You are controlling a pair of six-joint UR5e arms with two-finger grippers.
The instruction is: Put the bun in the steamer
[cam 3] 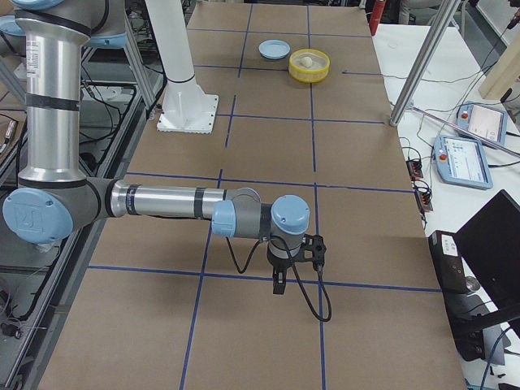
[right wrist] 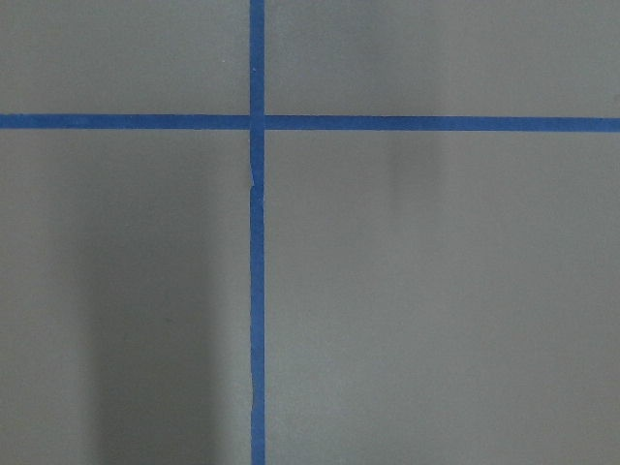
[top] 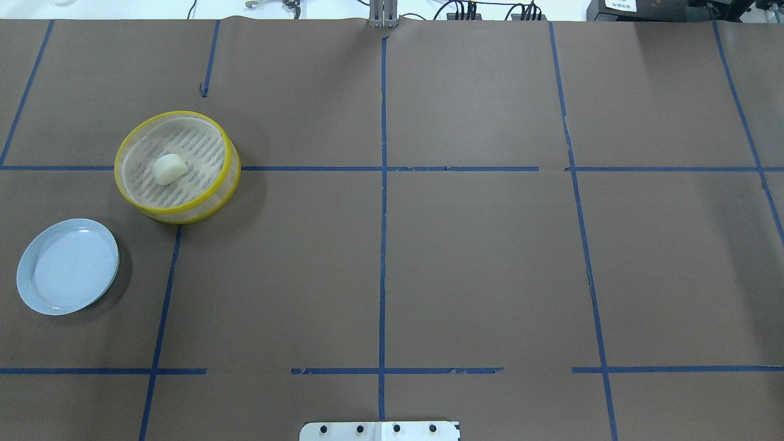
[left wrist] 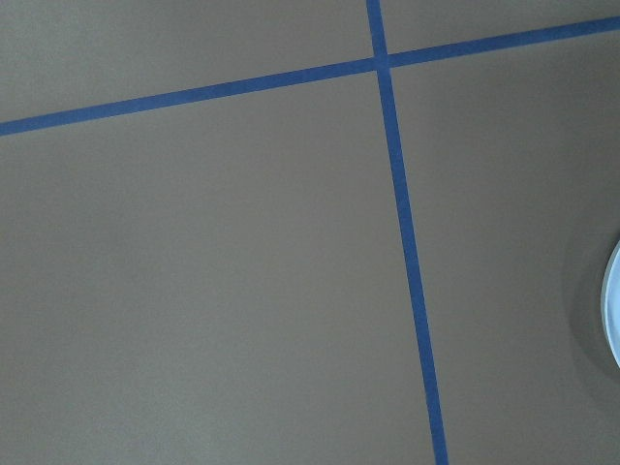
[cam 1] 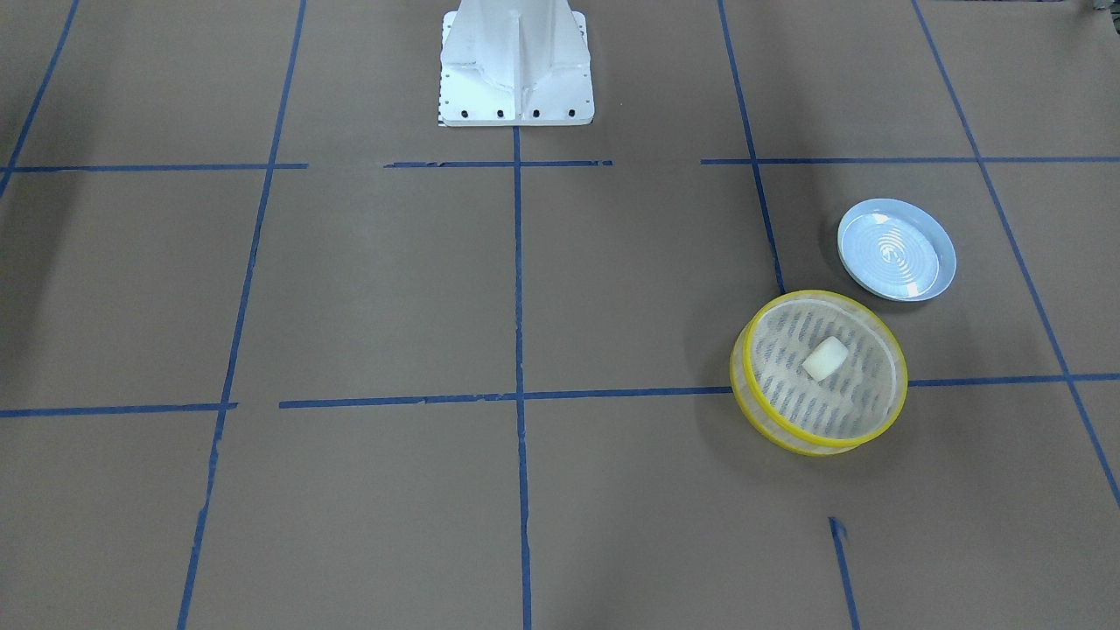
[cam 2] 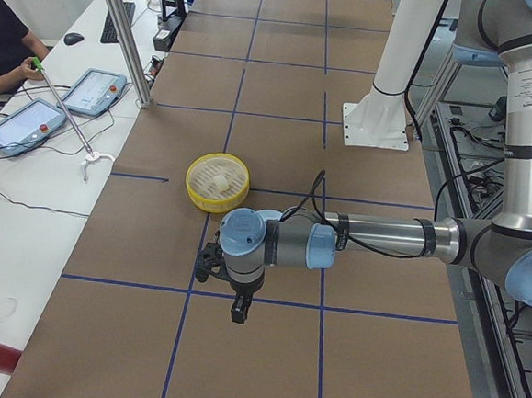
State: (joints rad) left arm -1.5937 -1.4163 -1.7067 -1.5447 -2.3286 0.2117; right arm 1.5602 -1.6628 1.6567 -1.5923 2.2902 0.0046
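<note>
Find the bun point(top: 169, 168) on the slotted floor of the steamer point(top: 177, 213), toward the far left corner of the surface point(top: 490, 275), near the plate point(top: 67, 266) at the left edge (looks done). Cannot tell the spread of the left end effector point(cam 2: 239, 309) or the right end effector point(cam 3: 279, 283), seen only from the side. Beware a low sweep of the left end effector across that corner: likely to clip the rim, shove the steamer, tip the bun out.

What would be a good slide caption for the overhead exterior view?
The bun rests inside the yellow-rimmed steamer, with the pale blue plate standing apart nearby.
</note>
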